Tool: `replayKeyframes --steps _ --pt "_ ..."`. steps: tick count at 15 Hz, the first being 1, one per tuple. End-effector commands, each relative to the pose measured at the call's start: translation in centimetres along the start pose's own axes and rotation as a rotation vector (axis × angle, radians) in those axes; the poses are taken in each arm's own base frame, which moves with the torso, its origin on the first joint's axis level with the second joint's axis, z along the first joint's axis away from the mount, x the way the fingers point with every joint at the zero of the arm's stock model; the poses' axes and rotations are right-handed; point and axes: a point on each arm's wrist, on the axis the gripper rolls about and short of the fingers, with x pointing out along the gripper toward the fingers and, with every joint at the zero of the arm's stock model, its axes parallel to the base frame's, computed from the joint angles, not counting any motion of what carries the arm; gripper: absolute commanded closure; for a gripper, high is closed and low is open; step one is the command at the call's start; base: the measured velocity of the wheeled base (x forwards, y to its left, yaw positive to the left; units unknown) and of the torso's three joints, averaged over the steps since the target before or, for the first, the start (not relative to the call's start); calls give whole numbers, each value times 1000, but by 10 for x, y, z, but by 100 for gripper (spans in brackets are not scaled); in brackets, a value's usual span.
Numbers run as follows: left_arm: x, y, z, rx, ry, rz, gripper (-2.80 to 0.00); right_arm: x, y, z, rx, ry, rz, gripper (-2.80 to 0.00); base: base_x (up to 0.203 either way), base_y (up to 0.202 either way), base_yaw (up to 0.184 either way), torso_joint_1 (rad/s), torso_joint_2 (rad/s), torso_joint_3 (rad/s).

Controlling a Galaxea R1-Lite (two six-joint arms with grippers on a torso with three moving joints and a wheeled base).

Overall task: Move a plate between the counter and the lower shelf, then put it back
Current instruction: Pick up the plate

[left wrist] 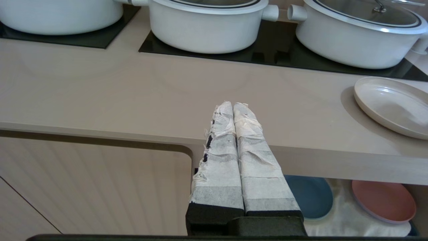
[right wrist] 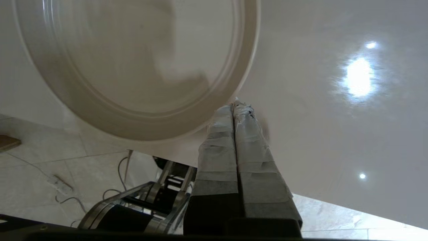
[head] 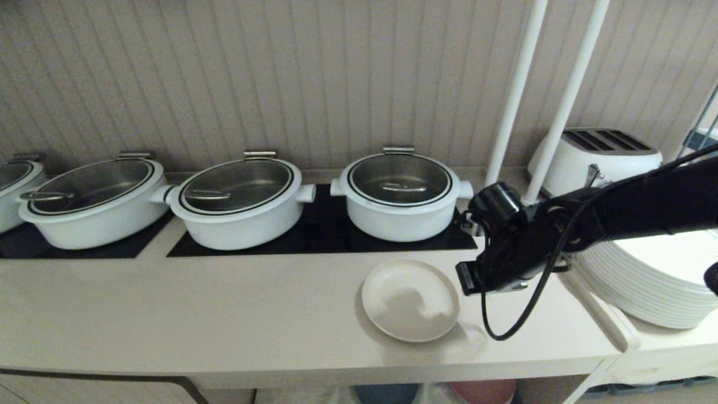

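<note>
The cream plate (head: 410,299) lies flat on the bench (head: 168,320), in front of the rightmost pot (head: 399,193) and near the front edge. The right hand (right wrist: 236,103) hangs above the bench just beside the plate's right rim, its taped fingers (right wrist: 249,140) pressed together on nothing. The left hand (left wrist: 233,105), also pressed together and empty, sits low before the bench edge. On the lower shelf (left wrist: 344,207) lie a blue plate (left wrist: 312,195) and a pink plate (left wrist: 384,201).
</note>
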Motion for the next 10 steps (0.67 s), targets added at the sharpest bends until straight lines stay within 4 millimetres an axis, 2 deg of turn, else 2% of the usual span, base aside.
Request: replayKeyframes --steps 1,5,10 --pt "0 0 0 -1 -1 0 0 6 0 1 5 8 39 0 0 0 0 0 0 0" --pt "0 0 0 -1 -1 0 0 15 -7 4 22 16 35 0 0 0 0 0 0 0" --pt "0 0 0 -1 0 1 0 13 -17 12 42 -5 41 0 0 0 0 0 0 0"
